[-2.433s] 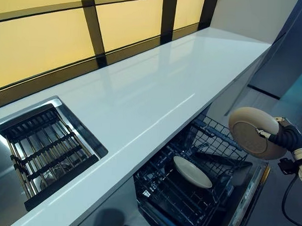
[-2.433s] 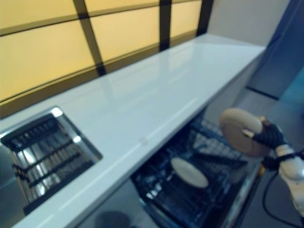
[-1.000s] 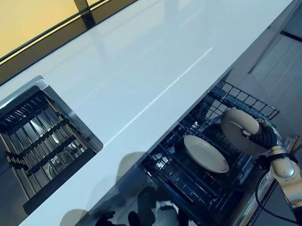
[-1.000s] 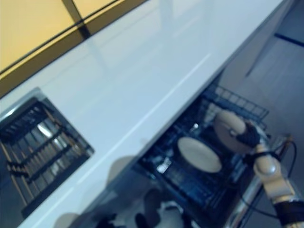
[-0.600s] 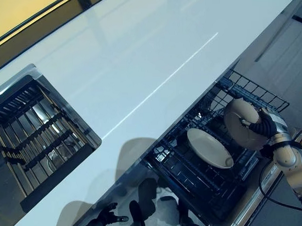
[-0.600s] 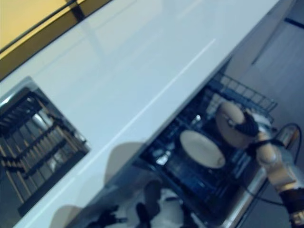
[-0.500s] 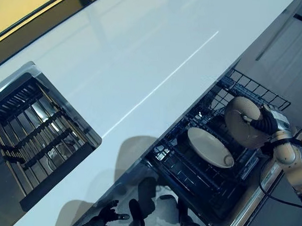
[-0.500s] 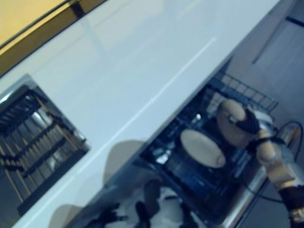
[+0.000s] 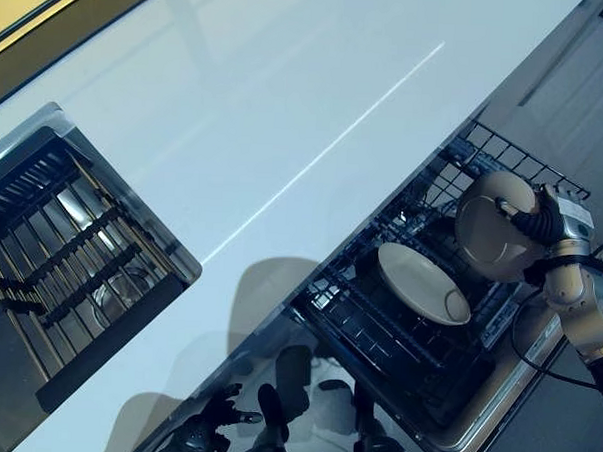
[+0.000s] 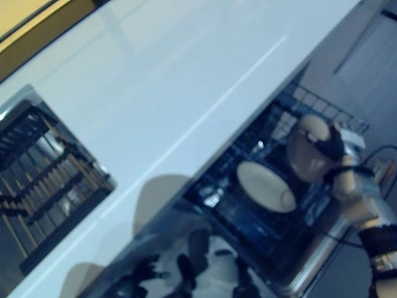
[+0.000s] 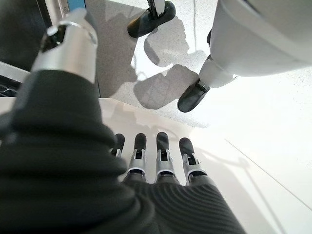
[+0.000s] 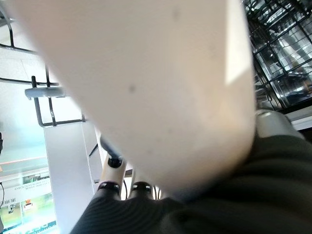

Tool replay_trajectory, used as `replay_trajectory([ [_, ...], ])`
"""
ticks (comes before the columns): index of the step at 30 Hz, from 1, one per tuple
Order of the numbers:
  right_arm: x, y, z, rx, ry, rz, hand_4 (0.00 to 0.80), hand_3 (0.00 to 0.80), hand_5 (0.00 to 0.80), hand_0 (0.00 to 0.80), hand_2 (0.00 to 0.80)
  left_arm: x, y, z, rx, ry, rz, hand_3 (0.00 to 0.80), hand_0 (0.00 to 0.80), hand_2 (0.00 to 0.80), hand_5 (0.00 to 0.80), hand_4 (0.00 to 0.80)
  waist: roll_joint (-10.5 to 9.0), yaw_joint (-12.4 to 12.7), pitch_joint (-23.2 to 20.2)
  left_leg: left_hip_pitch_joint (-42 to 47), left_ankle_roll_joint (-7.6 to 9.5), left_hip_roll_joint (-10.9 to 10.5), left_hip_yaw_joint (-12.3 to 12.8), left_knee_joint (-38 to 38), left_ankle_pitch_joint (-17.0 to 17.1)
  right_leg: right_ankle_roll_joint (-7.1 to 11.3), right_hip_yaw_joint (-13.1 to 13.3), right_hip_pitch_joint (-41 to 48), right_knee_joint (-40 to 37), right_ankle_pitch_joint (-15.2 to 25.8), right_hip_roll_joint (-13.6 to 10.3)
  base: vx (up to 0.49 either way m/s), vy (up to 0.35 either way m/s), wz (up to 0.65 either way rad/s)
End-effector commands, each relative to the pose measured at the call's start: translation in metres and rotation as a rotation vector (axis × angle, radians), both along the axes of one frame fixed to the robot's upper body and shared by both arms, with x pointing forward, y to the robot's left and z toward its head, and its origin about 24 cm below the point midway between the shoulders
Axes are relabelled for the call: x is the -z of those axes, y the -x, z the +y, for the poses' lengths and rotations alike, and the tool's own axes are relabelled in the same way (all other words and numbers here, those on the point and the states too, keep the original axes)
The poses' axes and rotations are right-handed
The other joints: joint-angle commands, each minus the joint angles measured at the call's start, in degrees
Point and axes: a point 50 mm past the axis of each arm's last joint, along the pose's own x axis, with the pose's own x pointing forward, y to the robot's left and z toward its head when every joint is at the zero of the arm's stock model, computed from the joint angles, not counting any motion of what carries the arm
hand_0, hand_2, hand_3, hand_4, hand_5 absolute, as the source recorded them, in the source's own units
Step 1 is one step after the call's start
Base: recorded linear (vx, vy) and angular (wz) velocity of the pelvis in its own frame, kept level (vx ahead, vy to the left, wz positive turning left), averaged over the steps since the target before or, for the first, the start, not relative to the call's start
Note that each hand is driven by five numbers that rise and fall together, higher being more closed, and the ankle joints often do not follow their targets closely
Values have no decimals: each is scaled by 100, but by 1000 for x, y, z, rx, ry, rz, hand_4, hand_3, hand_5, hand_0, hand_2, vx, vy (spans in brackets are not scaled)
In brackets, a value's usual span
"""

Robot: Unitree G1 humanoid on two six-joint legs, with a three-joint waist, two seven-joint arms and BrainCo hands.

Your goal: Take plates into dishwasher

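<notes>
A: Where is the right hand (image 9: 538, 224) holding its plate (image 9: 493, 237)?

B: Pinching its rim, above the rack (image 9: 397, 335), beside the lying plate (image 9: 423, 283).

A: The left hand (image 11: 161, 161)?

B: Hanging with fingers straight.

My right hand (image 9: 538, 220) has carried the cream plate (image 9: 491, 232) from out beside the open dishwasher in over the far end of its rack (image 9: 397, 320), now close behind the racked plate (image 9: 423, 283).
</notes>
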Motion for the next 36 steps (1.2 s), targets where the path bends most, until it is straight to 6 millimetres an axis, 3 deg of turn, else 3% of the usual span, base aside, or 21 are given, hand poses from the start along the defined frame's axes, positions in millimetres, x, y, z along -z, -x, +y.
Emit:
replay_trajectory([
  [1, -29, 0, -1, 51, 150, -74, 800, 800, 800, 800, 800, -24, -28, 23, -30, -51, -105, 0, 0, 0, 0, 0, -260, 165, -143, -162, -297, 146, -316, -19, 131, 364, 77, -348, 806, -356, -217, 0, 0, 0],
  [14, -23, 12, -8, 41, 88, -76, 800, 800, 800, 800, 800, -23, -27, 28, -34, -70, -89, 0, 0, 0, 0, 0, -527, 115, -308, -13, -296, 242, -257, -19, 86, 388, 64, -228, 786, -329, -161, 24, -31, 2],
  [21, -19, 11, 3, -124, -208, -102, 800, 800, 800, 800, 800, -16, -20, 31, -47, -87, -56, 0, 0, 0, 0, 0, -600, 118, -386, 93, -309, 284, -231, -19, 74, 373, 21, -96, 723, -325, -125, 33, -12, 3],
  [27, -12, 15, 9, -214, -343, -83, 800, 800, 800, 800, 800, -12, -13, 38, -67, -109, -23, 0, 0, 0, 0, 0, -685, 79, -468, 206, -316, 323, -187, -19, 54, 364, 21, 13, 703, -336, -90, 44, -9, 1],
  [36, -8, 22, 4, -220, -297, 39, 800, 800, 800, 800, 800, -5, -2, 46, -86, -131, 30, 0, 0, 0, 0, 0, -874, 25, -666, 378, -326, 386, -99, -19, 28, 364, 78, 209, 639, -342, -29, 45, -19, -1],
])
